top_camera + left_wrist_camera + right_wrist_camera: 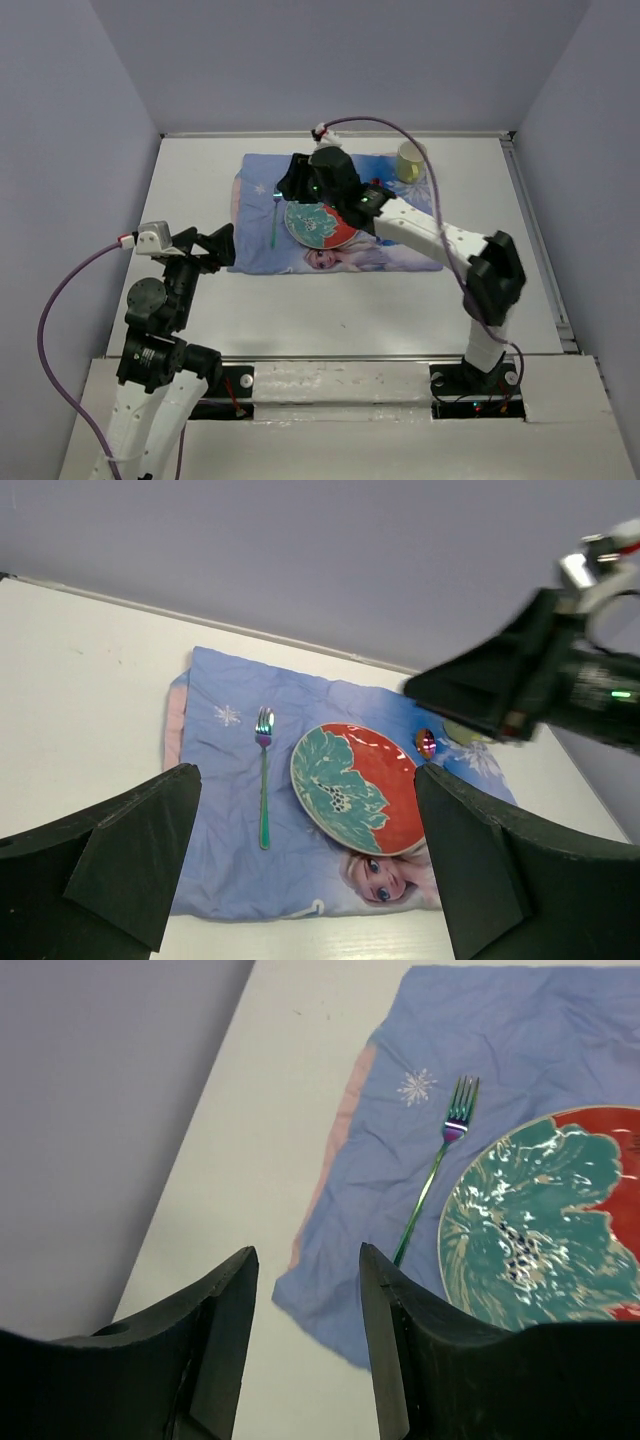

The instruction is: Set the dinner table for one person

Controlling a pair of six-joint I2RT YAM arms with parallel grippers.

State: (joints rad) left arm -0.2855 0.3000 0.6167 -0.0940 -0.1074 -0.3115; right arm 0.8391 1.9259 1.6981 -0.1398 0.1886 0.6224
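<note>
The off-white dinner table holds a blue princess placemat at the back middle. On the mat lie a red and teal plate and, to its left, a green fork. A yellow-green cup stands at the mat's back right corner. My right gripper hovers over the plate's back left, open and empty; its wrist view shows the fork and plate ahead of the gripper. My left gripper is open and empty at the mat's left edge. A shiny spoon bowl peeks out right of the plate.
Grey walls enclose the table on the left, back and right. The right arm stretches across the mat's right half. A purple cable loops off the left arm. Bare tabletop lies left of the mat.
</note>
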